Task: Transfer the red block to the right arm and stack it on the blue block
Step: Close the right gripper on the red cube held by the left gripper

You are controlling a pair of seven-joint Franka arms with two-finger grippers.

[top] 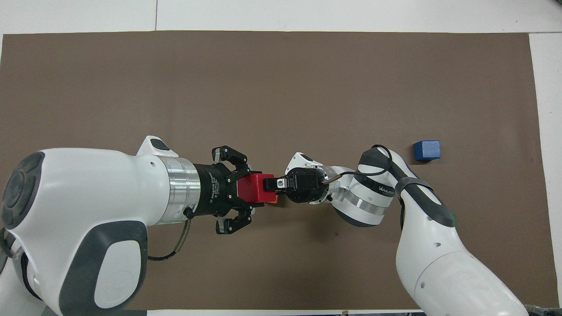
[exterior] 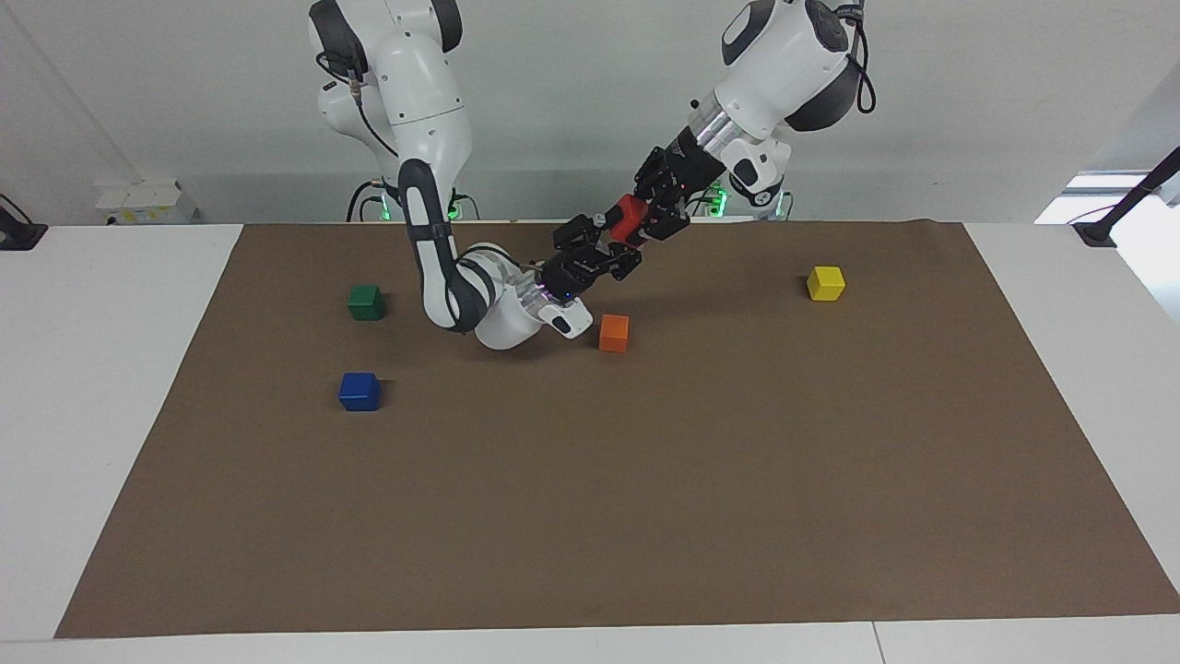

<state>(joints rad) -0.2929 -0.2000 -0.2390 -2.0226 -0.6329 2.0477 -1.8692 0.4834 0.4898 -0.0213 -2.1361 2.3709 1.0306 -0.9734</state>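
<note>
The red block (exterior: pixel 630 219) is up in the air over the middle of the brown mat, between both grippers. The left gripper (exterior: pixel 645 221) has its fingers closed on the block. The right gripper (exterior: pixel 604 242) meets the block from its own end, with fingers about the cube's faces; I judge them still closing on it, with the grip not yet made.

So the handover looks to be at its midpoint: the pick is done, only the left gripper holds the cube, and the left has not yet let go.

Still to come are the release, the carry and the stacking. The blue block (exterior: pixel 359 391) sits bare on the mat toward the right arm's end, well apart from the grippers. An orange cube (exterior: pixel 614 333) lies on the mat just under the exchange, with a green cube (exterior: pixel 366 302) and a yellow cube (exterior: pixel 825 283) toward opposite ends.
</note>
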